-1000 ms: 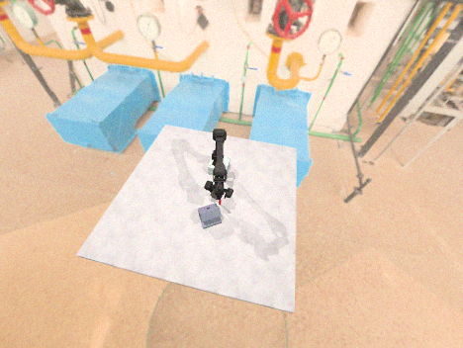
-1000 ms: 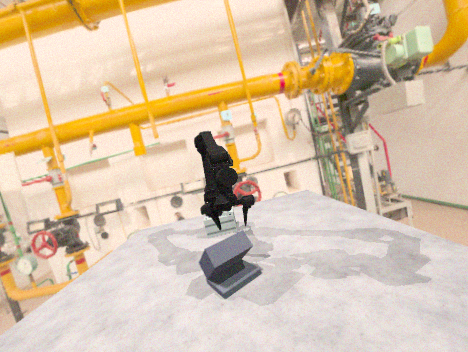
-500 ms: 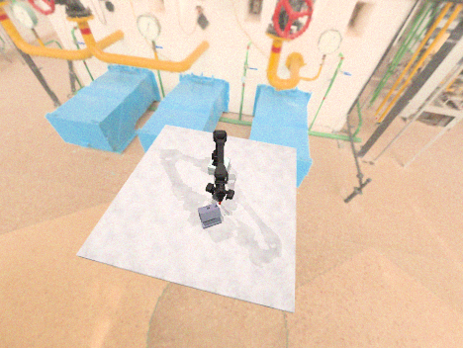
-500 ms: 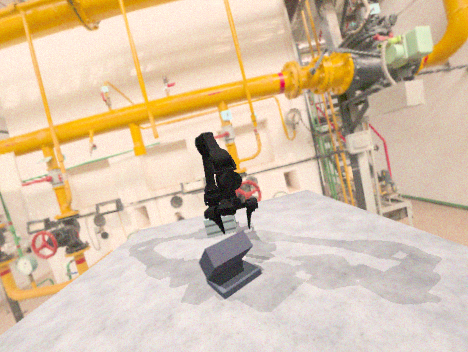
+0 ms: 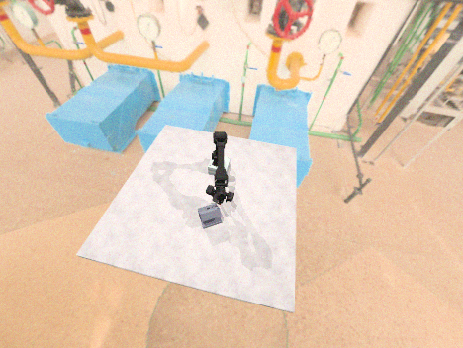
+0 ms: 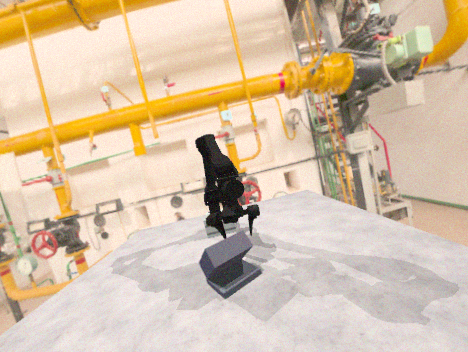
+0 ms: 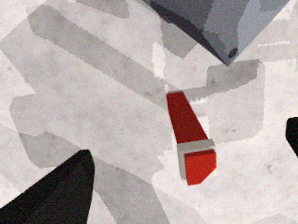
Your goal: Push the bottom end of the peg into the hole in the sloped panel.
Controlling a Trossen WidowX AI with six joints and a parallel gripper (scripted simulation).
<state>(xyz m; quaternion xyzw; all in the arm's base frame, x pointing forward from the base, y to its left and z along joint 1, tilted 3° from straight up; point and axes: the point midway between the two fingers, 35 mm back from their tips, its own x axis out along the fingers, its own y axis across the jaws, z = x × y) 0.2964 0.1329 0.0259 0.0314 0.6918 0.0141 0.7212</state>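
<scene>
The red peg (image 7: 188, 120) stands upright in the wrist view, with a pale grey band near its top and a flat-sided top end with one slanted corner. It is mostly hidden in the top view and hidden in the exterior view. My gripper (image 5: 220, 200) (image 6: 238, 235) (image 7: 190, 143) is open and empty, pointing down above the peg, whose top shows between the two fingers in the wrist view. The dark grey-blue sloped panel block (image 5: 210, 216) (image 6: 226, 253) (image 7: 227, 22) stands just beyond the peg. Its hole cannot be made out clearly.
The pale table top (image 5: 148, 232) (image 6: 350, 250) carries the arm, its light base (image 5: 213, 165) (image 6: 212, 230) and the panel block. The block's near corner is close to the peg in the wrist view. Blue boxes and yellow pipes are in the background.
</scene>
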